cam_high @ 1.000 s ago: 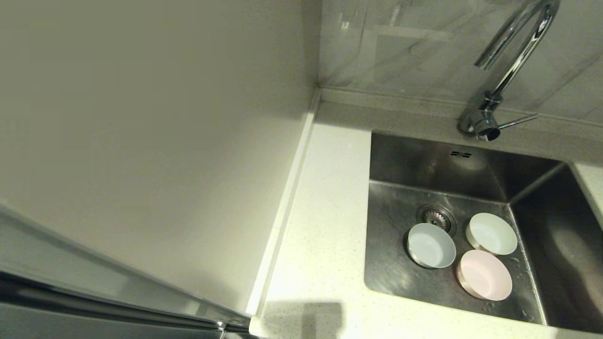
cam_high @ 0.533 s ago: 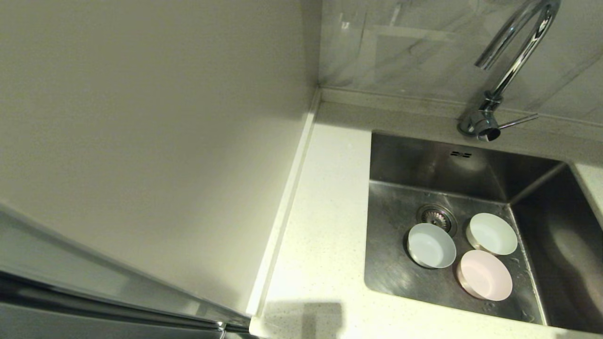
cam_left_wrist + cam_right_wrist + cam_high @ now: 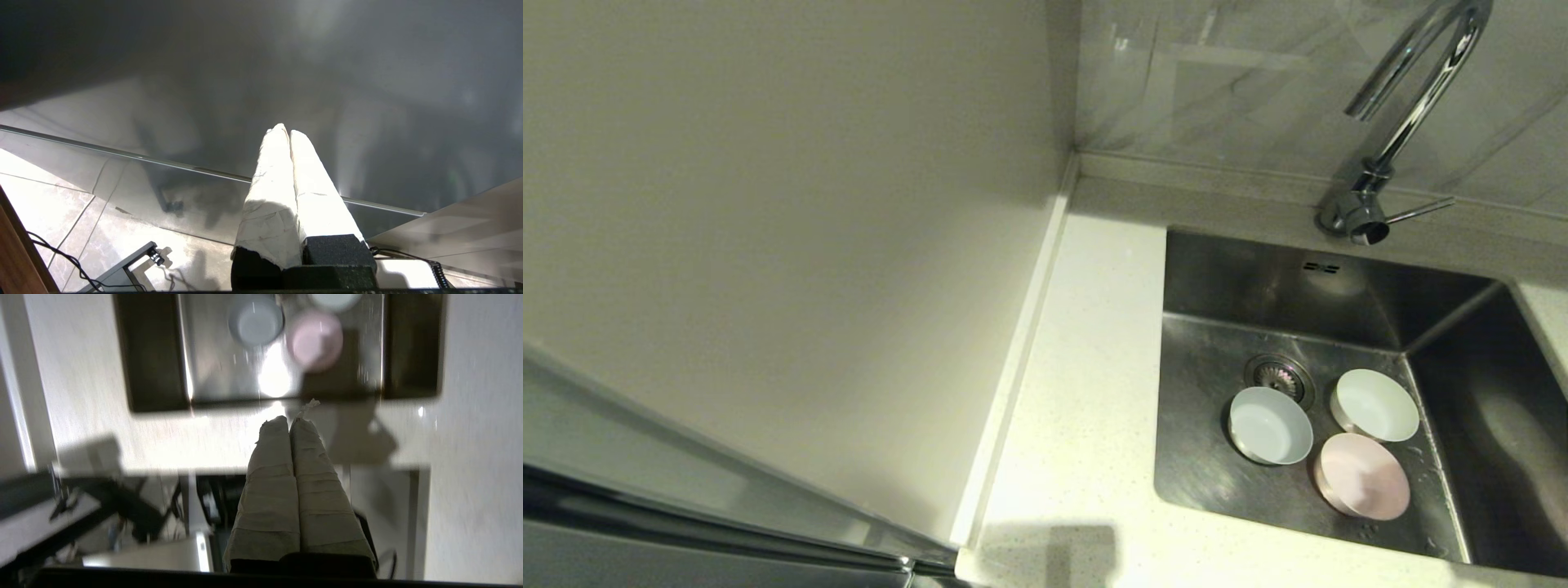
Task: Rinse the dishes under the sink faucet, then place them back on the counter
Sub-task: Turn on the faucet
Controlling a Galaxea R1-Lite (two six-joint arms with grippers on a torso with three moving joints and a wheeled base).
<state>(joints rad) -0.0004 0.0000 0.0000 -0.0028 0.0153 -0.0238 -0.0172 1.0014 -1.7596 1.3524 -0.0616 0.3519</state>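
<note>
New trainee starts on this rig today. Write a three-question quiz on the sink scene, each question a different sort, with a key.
1. True or false: the three dishes stand on the counter.
2. Multiple choice: which dish partly covers the round drain strainer? A) pale blue bowl B) pale pink bowl C) whitish-green bowl
3. Fill in: the right gripper hangs above the counter's front edge, fingers ____, holding ____.

Key
1. False: all three sit in the sink.
2. A
3. shut; nothing. The left gripper is also shut, parked away from the sink. No water shows at the faucet.
</note>
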